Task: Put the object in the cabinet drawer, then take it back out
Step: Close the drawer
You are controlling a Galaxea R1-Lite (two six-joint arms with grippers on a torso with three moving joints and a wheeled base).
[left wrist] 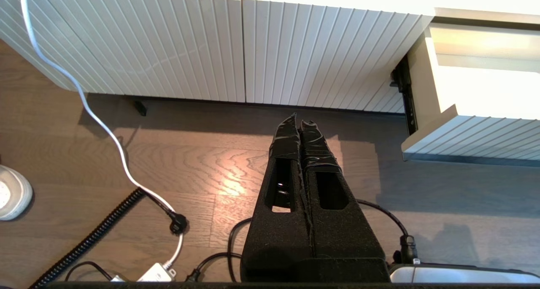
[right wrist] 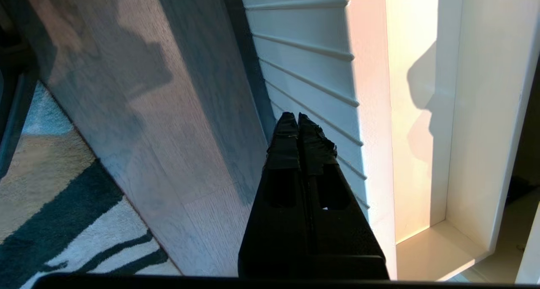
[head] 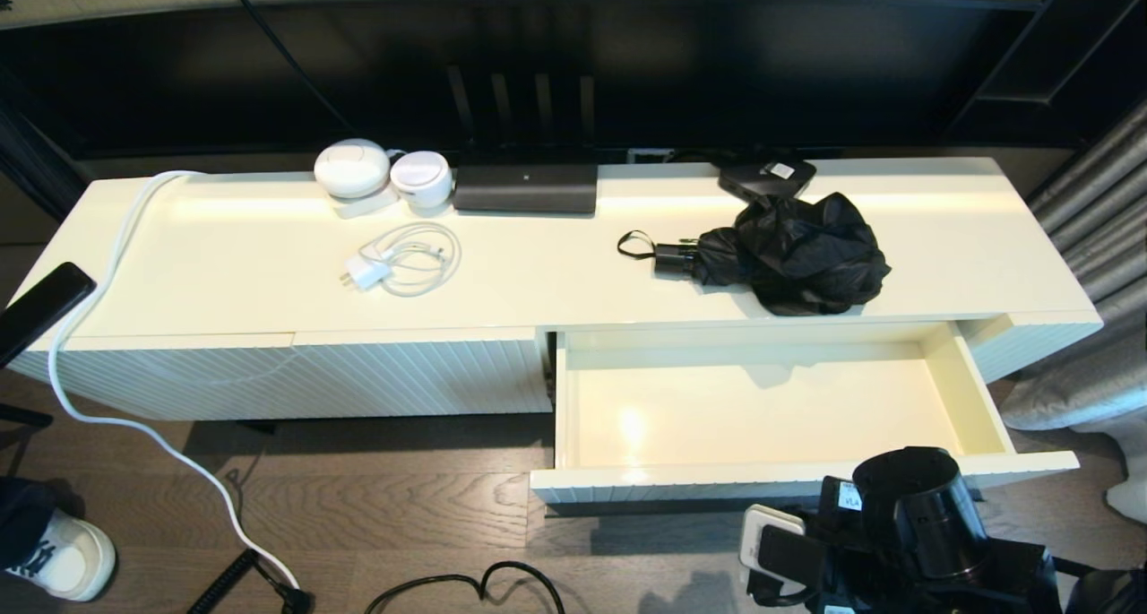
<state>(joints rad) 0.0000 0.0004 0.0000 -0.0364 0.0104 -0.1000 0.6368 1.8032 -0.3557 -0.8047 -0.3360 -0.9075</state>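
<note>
The black folding umbrella (head: pixel 793 251) lies on the cabinet top, behind the drawer, with its handle and wrist loop (head: pixel 634 243) pointing left. The cream drawer (head: pixel 806 483) is pulled out, and nothing lies on its smooth floor. Its ribbed front (left wrist: pixel 476 135) also shows in the left wrist view. My right gripper (right wrist: pixel 298 118) is shut and empty, low in front of the drawer's ribbed front (right wrist: pixel 303 65). My left gripper (left wrist: pixel 300 121) is shut and empty above the wooden floor, facing the closed ribbed panel (left wrist: pixel 295 52).
On the cabinet top are a white charger with coiled cable (head: pixel 403 260), two round white devices (head: pixel 352 168), a flat black box (head: pixel 525 188) and a small labelled black box (head: pixel 766 177). A white cable (head: pixel 134 426), black cords and a shoe (head: pixel 63 556) lie on the floor.
</note>
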